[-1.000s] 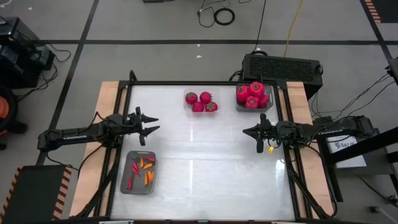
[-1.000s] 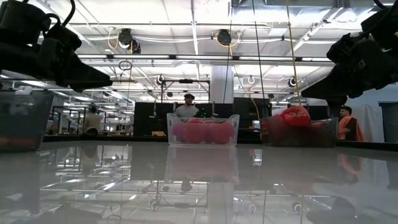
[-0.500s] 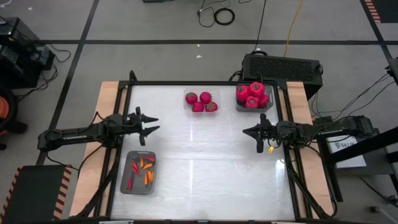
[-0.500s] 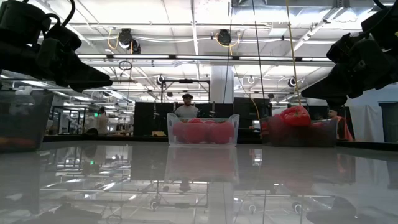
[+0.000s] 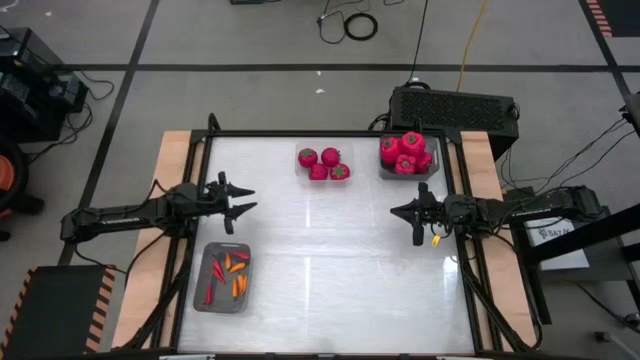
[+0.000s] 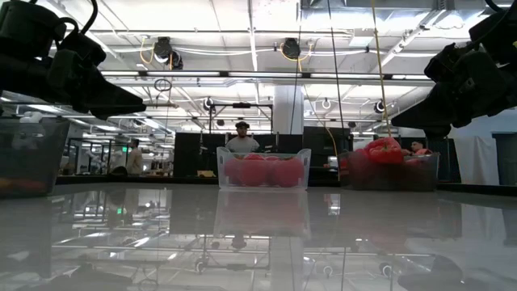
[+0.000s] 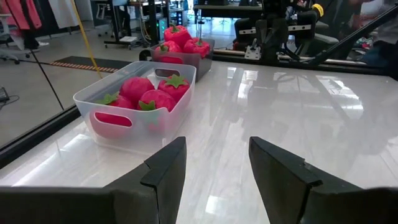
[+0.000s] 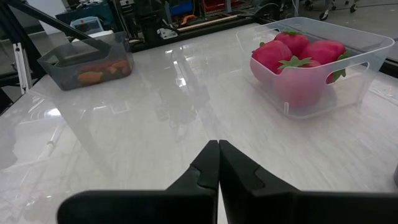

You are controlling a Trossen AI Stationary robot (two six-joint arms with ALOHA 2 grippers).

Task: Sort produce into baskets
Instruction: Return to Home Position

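Several red tomatoes with green tops lie in a clear basket (image 5: 323, 163) at the table's far middle, and red bell peppers are heaped in a grey basket (image 5: 407, 156) at the far right. Orange and red peppers lie in a grey tray (image 5: 222, 277) at the near left. My left gripper (image 5: 246, 197) hovers open over the table's left side, above the bare top, its fingers pointing toward the right edge (image 7: 214, 155). My right gripper (image 5: 397, 211) hovers shut over the right side, pointing toward the left edge (image 8: 218, 152). Neither has anything between its fingers.
A black box (image 5: 452, 108) stands behind the table's far right corner. Wooden strips (image 5: 170, 170) flank the white tabletop on both sides. Bare tabletop lies between the two grippers (image 5: 320, 230). In the low view, people stand far off in the room behind.
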